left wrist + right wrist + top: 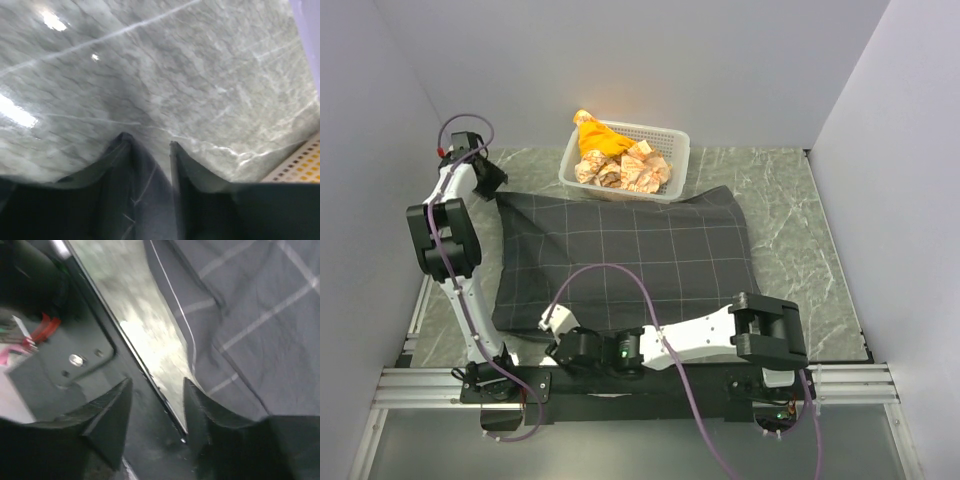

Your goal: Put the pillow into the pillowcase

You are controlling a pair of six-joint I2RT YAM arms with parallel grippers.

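At the near edge the right gripper [157,385] hangs low over the black base plate [75,370]. Its jaws stand partly apart with nothing between them; only the plate's edge and a strip of bare stone show through the gap. Just beside it, to its right, lies the near-left hem of the pillowcase [630,250], a thin woven cloth in dark charcoal crossed by fine pale grid lines, with a narrow light seam along its edge.

The pillowcase lies spread across the middle of the table [790,240], which is a polished, grey-green marbled slab that catches the lamps. No pillow shows in any view. The case has some body and a shaded near edge, so the pillow may sit inside, but I cannot tell.

As a judgement, the cloth is light, limp and unbreakable. It will fold and drag rather than lift as a sheet, and on that slick top it is likely to slide when pushed. The best holds are the corners and the hem, pinched through few layers. Any filling would be soft and squashy, and apt to bunch.

At the far-left corner of the case the left gripper [148,141] points down at the table with its jaws moderately apart. Dim checked cloth seems to lie low between them, too blurred to say whether it is touched.

Beyond the far edge of the case stands a white slotted plastic basket [680,150] of crumpled orange and cream-patterned pieces
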